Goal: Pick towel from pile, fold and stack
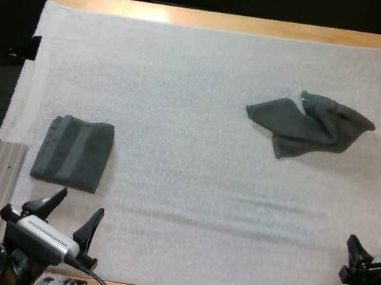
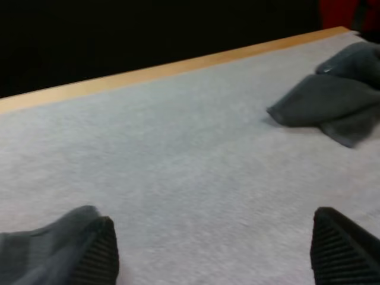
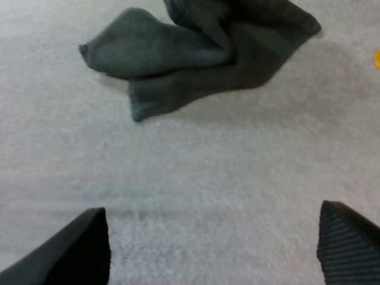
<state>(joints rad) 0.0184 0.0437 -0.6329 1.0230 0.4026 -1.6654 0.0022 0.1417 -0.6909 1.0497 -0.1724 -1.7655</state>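
Crumpled towel (image 1: 309,124): dark grey-green, lay on the far right part of the white mat (image 1: 187,208), apart from both arms
Folded towel (image 1: 73,152): lay flat near the mat's left edge, beyond the left gripper (image 1: 80,202)
Left gripper: jaws stood spread, holding nothing, high above the table, well clear of the folded towel
Right gripper (image 1: 375,250): at the mat's near right edge, jaws released and empty, well short of the crumpled towel

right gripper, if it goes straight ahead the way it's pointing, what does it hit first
Most likely the crumpled towel: it lies ahead of the right gripper, with bare mat between them. Height is unclear, so it might pass over.
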